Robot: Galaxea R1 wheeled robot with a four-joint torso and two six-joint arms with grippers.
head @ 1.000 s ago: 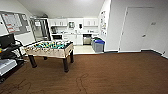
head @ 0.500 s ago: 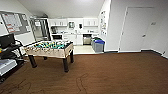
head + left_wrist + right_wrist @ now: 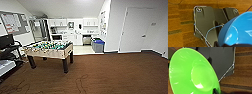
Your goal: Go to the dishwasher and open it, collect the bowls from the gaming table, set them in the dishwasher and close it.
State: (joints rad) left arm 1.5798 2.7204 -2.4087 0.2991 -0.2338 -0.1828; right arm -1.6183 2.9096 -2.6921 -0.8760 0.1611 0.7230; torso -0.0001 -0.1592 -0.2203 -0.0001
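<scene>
A: Position check. Where are the bowls?

B: The blue bowl (image 3: 238, 30) sits right at the left wrist, large and close to the camera, its glossy side turned towards the lens, brown floor (image 3: 179, 23) beneath. The green bowl (image 3: 193, 74) is right at the right wrist, tilted, its hollow facing the lens.

A: Grip state on either?

B: Cannot tell. No fingers are discernible at either wrist, so whether they are spread or pressed onto the rims is unrecorded.

A: And the room ahead?

B: A table-football table (image 3: 50, 50) stands to the left on the brown floor. Beyond it, a kitchenette with white cabinets (image 3: 75, 22) along the back wall. The dishwasher (image 3: 86, 40) is the steel-fronted unit under the counter, well apart from both bowls. Grey bins with blue lids (image 3: 98, 45) stand just beside it, towards the right. White door (image 3: 136, 30) further right.
</scene>
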